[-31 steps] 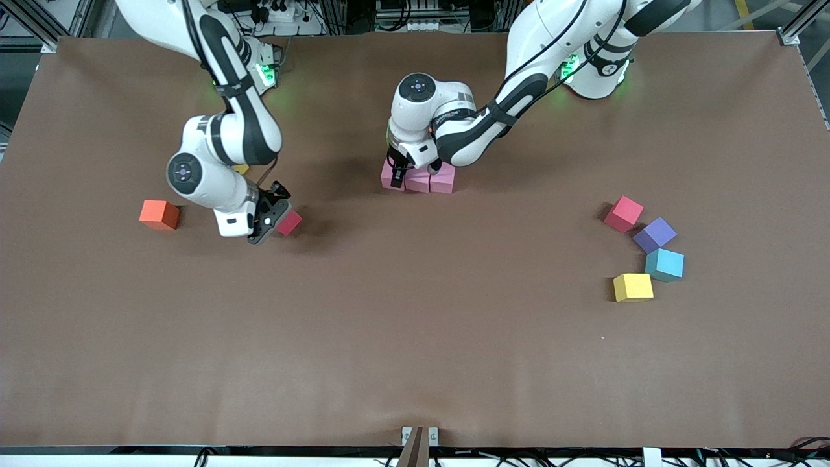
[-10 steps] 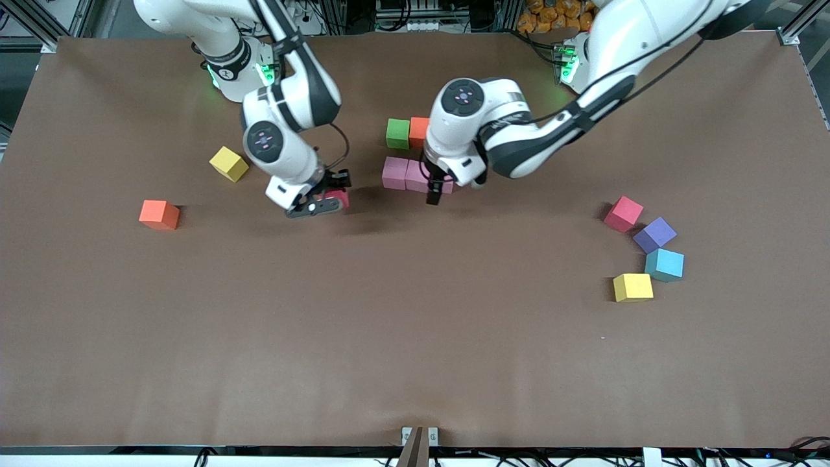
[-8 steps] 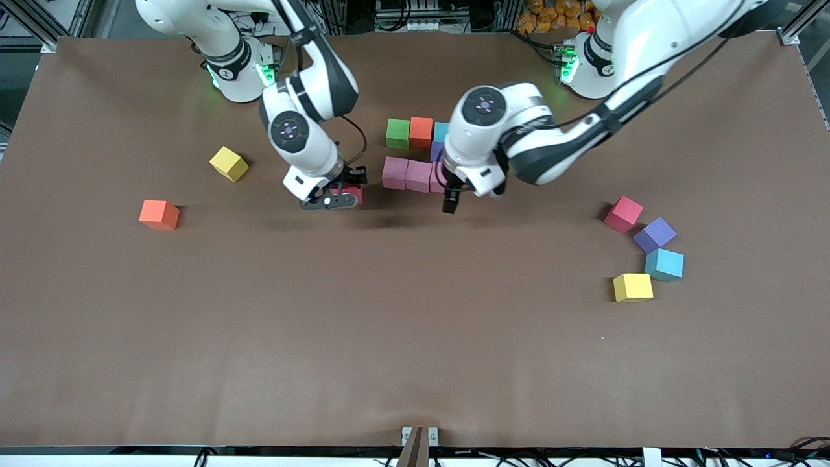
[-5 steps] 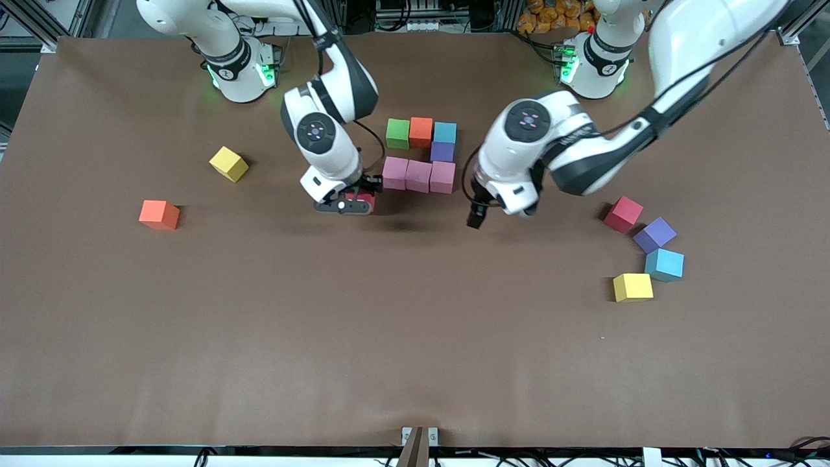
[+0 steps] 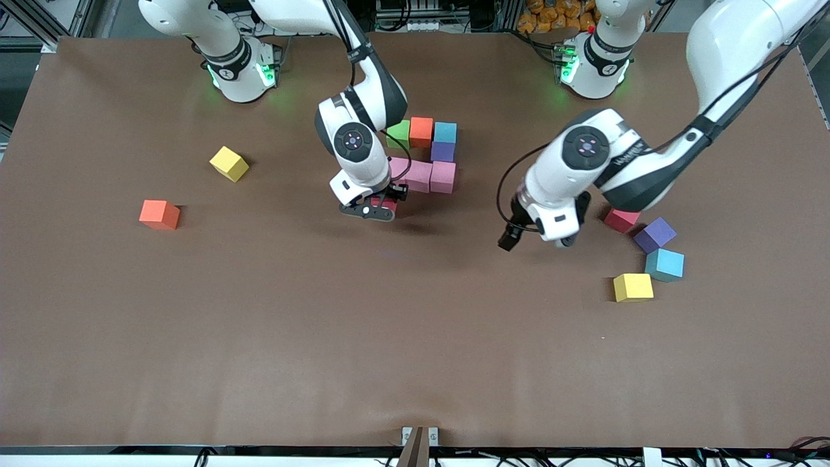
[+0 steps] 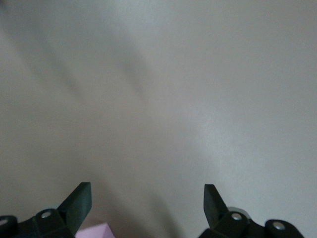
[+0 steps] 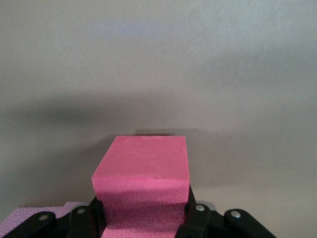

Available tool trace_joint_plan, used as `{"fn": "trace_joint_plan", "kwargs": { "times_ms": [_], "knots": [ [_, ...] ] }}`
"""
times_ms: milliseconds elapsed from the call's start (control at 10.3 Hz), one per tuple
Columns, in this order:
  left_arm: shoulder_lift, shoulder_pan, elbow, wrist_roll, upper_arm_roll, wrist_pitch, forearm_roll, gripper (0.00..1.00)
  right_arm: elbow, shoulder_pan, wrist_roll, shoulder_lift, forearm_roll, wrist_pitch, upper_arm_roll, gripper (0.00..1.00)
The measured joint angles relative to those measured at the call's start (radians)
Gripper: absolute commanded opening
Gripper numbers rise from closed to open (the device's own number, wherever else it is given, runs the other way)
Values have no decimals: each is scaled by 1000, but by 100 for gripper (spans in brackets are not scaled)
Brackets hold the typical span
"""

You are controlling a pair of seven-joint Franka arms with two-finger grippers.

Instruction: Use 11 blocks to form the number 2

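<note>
Nearest the front camera on the brown table (image 5: 324, 337) you have a yellow block (image 5: 633, 287) toward the left arm's end, with a light blue block (image 5: 664, 264) just beside it and a purple block (image 5: 655, 234) a little farther up. Next comes a red block (image 5: 620, 220), partly covered by the left arm. The left gripper (image 5: 509, 239) hangs over bare table near those loose blocks, its jaws spread wide and holding nothing; the left wrist view (image 6: 146, 203) shows only table between the fingers.

Toward the right arm's end you see an orange block (image 5: 159, 215) and, farther up, another yellow block (image 5: 229, 163), well apart from each other.

At mid-table the right gripper (image 5: 376, 209) is clamped on a red-pink block (image 7: 143, 173), held just over the table next to the end of the pink row (image 5: 431, 176). Above that row sits a second purple block (image 5: 443, 151), and farthest up a line of green (image 5: 398, 135), orange (image 5: 421, 131) and light blue (image 5: 445, 132) cubes, touching side by side: the number 2 is only partly built.
</note>
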Motion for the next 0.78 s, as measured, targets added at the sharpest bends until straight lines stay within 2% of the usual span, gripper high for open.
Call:
{"fn": "trace_joint_plan", "kwargs": {
  "times_ms": [292, 779],
  "knots": [
    [1, 83, 18, 229, 26, -16, 0, 100, 1, -1, -39, 14, 56, -7, 3, 0],
    [1, 90, 64, 491, 95, -42, 0, 100, 1, -1, -68, 31, 75, -10, 11, 0]
  ]
}}
